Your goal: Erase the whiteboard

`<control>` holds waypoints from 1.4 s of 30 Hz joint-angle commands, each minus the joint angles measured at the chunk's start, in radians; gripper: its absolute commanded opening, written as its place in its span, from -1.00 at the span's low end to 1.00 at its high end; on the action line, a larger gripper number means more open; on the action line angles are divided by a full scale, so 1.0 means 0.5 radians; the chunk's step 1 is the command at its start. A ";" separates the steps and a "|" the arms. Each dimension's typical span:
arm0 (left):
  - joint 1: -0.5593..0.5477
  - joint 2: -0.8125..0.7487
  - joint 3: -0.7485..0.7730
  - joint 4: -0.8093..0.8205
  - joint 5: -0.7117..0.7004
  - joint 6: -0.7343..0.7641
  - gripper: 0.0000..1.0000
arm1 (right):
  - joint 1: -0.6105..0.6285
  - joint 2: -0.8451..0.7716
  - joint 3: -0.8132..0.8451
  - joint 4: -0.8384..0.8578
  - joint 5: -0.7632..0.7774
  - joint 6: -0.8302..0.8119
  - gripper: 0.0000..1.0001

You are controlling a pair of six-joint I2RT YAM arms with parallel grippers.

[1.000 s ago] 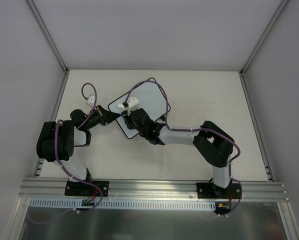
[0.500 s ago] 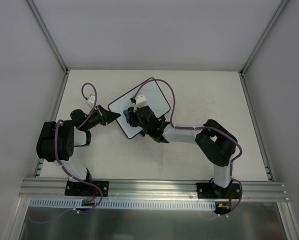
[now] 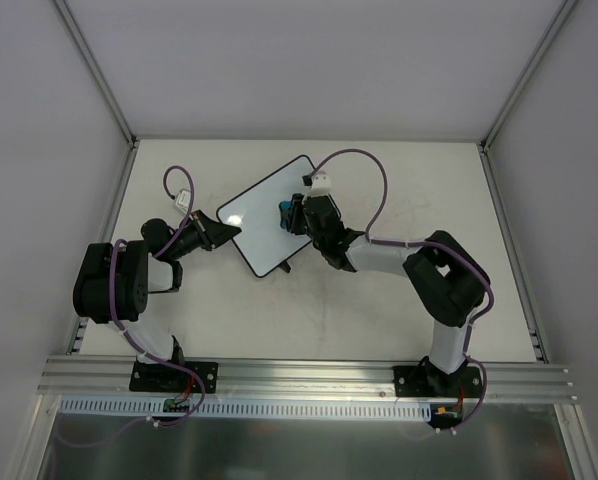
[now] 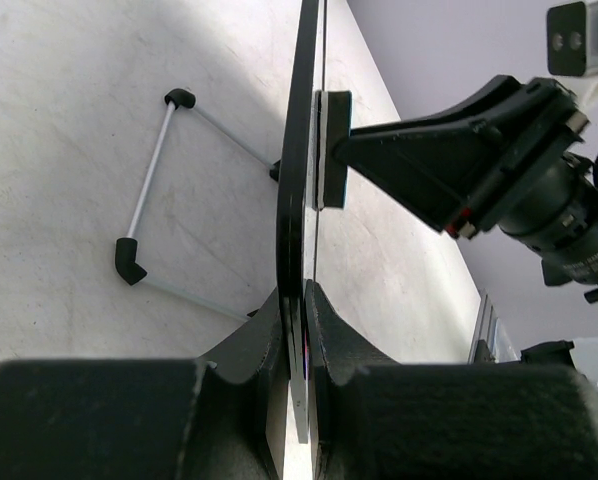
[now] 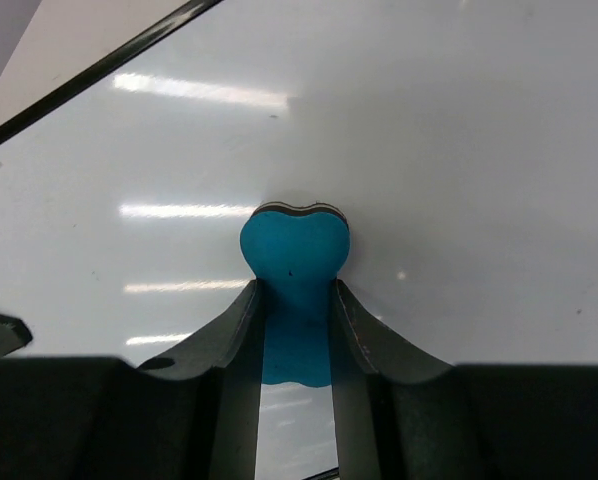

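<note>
Two arms share the work. From above, the whiteboard [image 3: 259,212] sits askew in the far half of the worktop, a little toward the left edge. The left gripper [image 3: 229,231] is clamped on the board corner nearest the left edge. The right gripper [image 3: 291,214] pinches the blue eraser [image 3: 283,212] against the board's face. A second ago that eraser was down by the board's near-left end, close to the left gripper. It has since swept across to the middle of the board, while the board and the left arm have barely shifted. I judge that one wiping pass is about halfway across.

In the left wrist view the board is seen edge-on, with the fingers [image 4: 324,330] pressed tight on either side of its frame. The eraser lies flat on the face. A wire stand [image 4: 149,200] trails behind the board onto the worktop [image 4: 59,110].

In the right wrist view the fingers [image 5: 241,330] grip the eraser's waist, and its flat underside touches the board. The surface around it shows only light reflections and no ink that I can make out. Little appears left to wipe, though part of the board is out of frame.
</note>
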 commanded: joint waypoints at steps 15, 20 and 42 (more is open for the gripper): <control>0.003 -0.018 -0.021 0.760 0.083 0.094 -1.00 | -0.430 0.064 -0.287 -0.271 0.105 0.598 -1.00; 0.006 -0.015 -0.024 0.760 0.083 0.094 -1.00 | -0.470 0.003 -0.419 -0.274 0.222 0.776 -1.00; 0.009 -0.015 -0.021 0.760 0.083 0.094 -1.00 | -0.605 -0.227 -0.683 -0.050 0.354 0.890 -1.00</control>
